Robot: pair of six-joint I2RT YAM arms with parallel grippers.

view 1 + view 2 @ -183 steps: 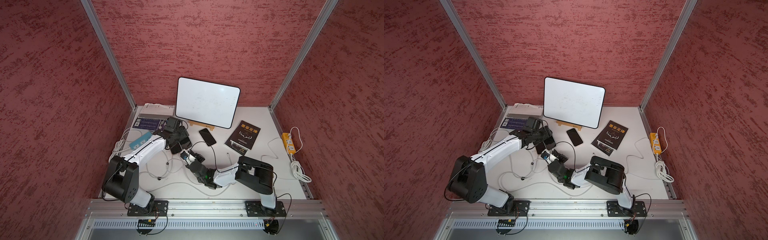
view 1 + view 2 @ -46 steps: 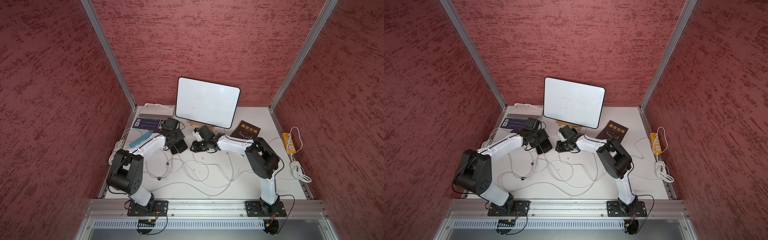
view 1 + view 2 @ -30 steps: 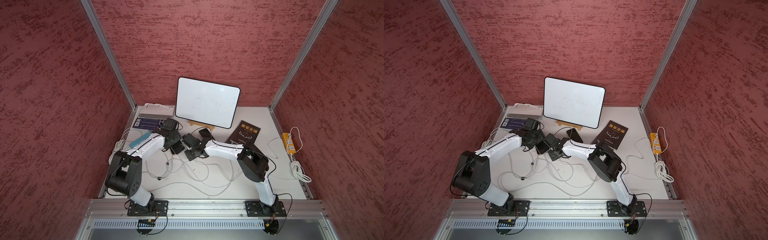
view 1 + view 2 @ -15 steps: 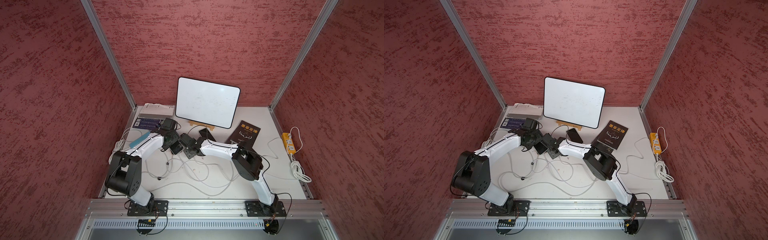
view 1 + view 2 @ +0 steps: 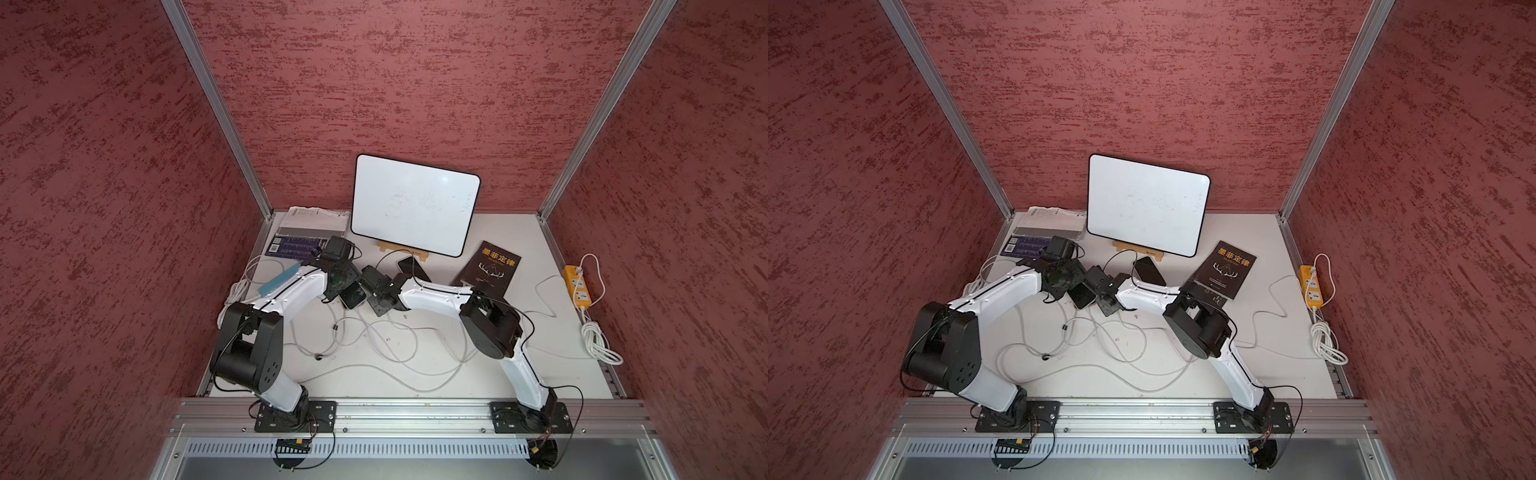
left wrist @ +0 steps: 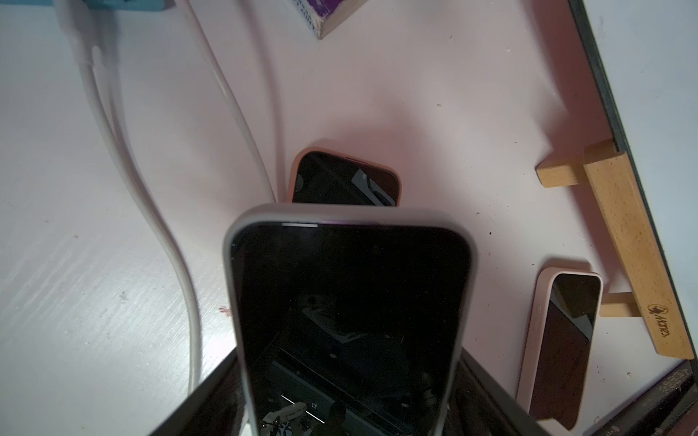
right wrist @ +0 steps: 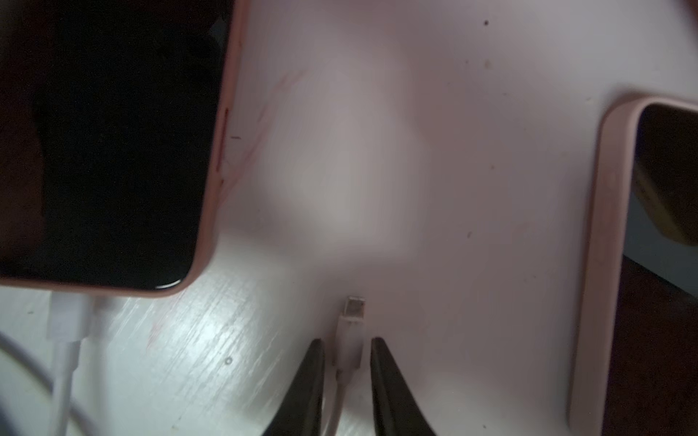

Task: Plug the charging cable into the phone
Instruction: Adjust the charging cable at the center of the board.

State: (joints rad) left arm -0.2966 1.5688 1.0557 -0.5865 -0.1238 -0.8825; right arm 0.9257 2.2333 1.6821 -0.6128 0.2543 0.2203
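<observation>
Although the white surface carries more than one handset, the work is gathered toward its middle, in front of the propped whiteboard. Biggest of the task's things is the phone, grey-cased and dark-screened. The left hand is clamped on its sides and holds it raised off the surface, one end pointing away from the wrist. Two pink-cased handsets lie flat close by. A second phone is partly hidden beneath the raised one, and a third phone lies beside the whiteboard's wooden stand.

Smaller still, the charging cable runs up between the dark fingers of the right hand. They flank its white plug with only slivers of gap. The view is too soft to tell whether they pinch it. The plug's metal tip juts clear ahead of the fingertips, low over the surface, with pink-cased handsets to either side of it in the right wrist view.

By my reading the step in hand is securing the plug, and insertion has not begun. The next move calls for a firm pinch, then carrying the plug to the held phone's port. No view shows that port, so the correct end must be found first. The tip should enter level with the slot and straight along it, while the left hand braces the phone against the push.
</observation>
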